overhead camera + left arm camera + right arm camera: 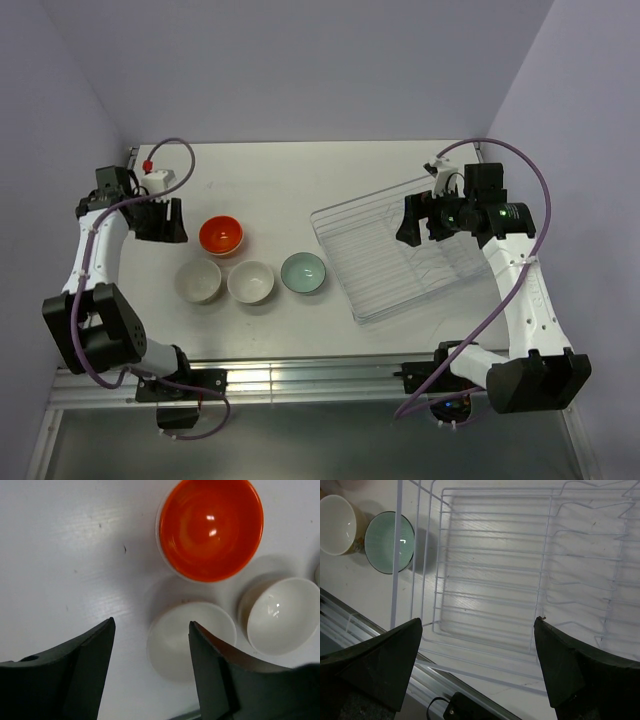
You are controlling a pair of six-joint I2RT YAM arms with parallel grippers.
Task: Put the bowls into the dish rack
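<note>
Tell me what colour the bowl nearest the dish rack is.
Pale mint green; the bowl shows best in the right wrist view, beside the dish rack.

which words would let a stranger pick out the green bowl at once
Start at the clear rack on the table's right side. Just left of it a row of three bowls begins, and the green bowl is the one nearest the rack. The other two are cream bowls and the orange bowl sits behind; only this one is pale mint.

Orange bowl (221, 235), mint bowl (302, 272), cream bowls (198, 281), clear ribbed rack (385, 275)
</note>
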